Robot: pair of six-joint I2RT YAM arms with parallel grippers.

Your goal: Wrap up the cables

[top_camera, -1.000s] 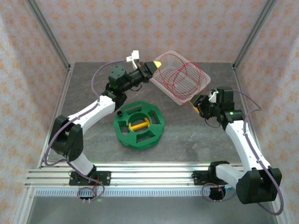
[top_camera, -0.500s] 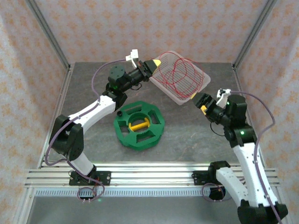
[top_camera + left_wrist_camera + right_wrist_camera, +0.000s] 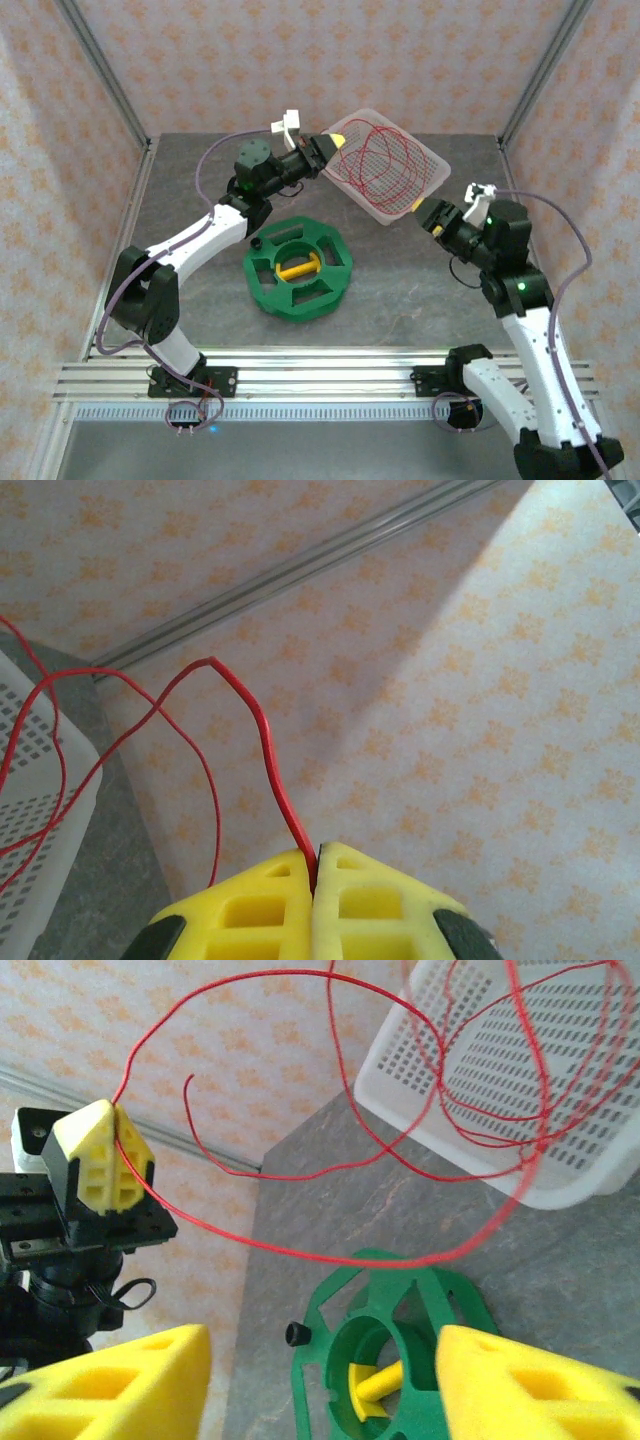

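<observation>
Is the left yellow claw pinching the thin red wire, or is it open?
Pinching. The left gripper has its yellow fingers pressed together, and the thin red wire comes out of the seam between them.

A thin red wire cable [image 3: 385, 165] shows against the white perforated plastic basket [image 3: 438, 168], at one o'clock from the green octagonal plastic spool [image 3: 268, 285] with its yellow centre bar [image 3: 296, 268]. The stone-look table [image 3: 400, 300] is mottled dark grey. The fabric walls [image 3: 300, 60] are cream with orange floral sprigs. The left gripper [image 3: 315, 858] and right gripper [image 3: 320, 1350] are yellow, on white-and-black arms [image 3: 200, 235] with grey-purple cords [image 3: 205, 165].
</observation>
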